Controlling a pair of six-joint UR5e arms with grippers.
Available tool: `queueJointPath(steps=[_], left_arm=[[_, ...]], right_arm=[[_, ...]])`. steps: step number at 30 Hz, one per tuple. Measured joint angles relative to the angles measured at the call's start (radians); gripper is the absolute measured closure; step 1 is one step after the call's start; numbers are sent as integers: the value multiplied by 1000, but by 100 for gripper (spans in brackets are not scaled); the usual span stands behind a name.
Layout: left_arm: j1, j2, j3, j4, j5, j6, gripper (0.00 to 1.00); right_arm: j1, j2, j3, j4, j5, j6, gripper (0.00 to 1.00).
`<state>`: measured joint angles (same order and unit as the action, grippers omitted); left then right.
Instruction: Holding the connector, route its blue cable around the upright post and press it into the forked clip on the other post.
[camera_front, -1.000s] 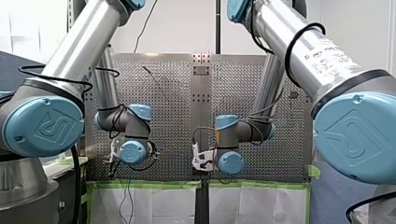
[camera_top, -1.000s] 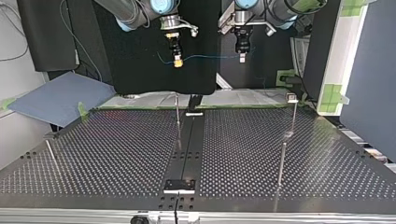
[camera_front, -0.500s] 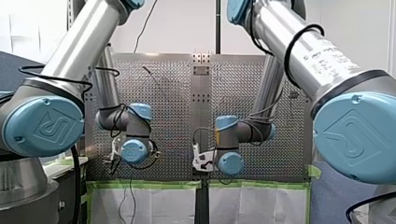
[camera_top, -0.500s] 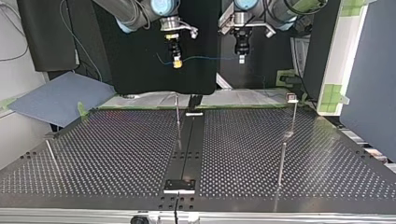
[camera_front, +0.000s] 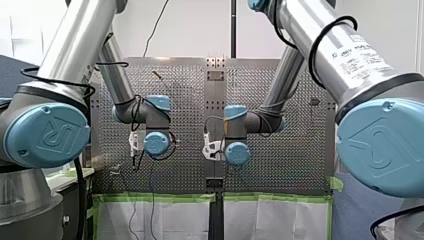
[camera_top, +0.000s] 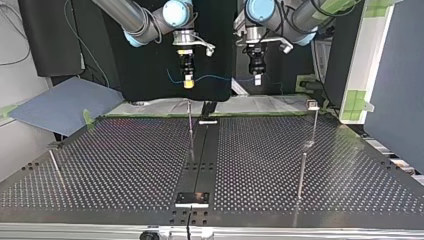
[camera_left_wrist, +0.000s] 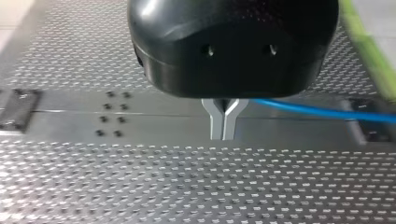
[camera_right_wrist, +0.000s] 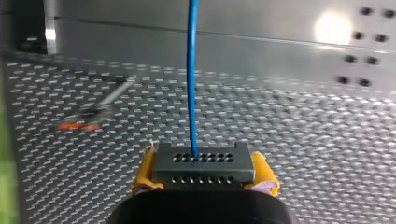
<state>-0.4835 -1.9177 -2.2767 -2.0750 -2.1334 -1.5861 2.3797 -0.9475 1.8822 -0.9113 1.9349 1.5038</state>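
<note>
Yellow pads (camera_right_wrist: 144, 171) of my right gripper (camera_right_wrist: 204, 177) are closed on the dark grey connector (camera_right_wrist: 204, 163), a flat block with two rows of small holes across its face. From one hole in the upper row the thin blue cable (camera_right_wrist: 192, 79) runs straight ahead over the perforated table (camera_right_wrist: 303, 154). My left gripper (camera_left_wrist: 223, 122) has its metal fingers (camera_left_wrist: 215, 116) pressed together on that cable, which leaves them sideways. In the top view the cable stretches nearly level between the two grippers, high over the table's far edge. Below it, an upright post (camera_top: 190, 120) stands at the far middle and a second post (camera_top: 313, 117) at the far right, both well apart from the cable.
</note>
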Motion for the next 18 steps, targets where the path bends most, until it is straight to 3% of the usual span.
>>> queueJointPath(steps=[8,18], left_arm=[[6,74,24,-42,-22,-25,100],[19,161,27,-126,-61,-59,100]], right_arm=[[-12,-67,-67,28,11,1,100],[-11,-160,-160,111,11,-3,100]])
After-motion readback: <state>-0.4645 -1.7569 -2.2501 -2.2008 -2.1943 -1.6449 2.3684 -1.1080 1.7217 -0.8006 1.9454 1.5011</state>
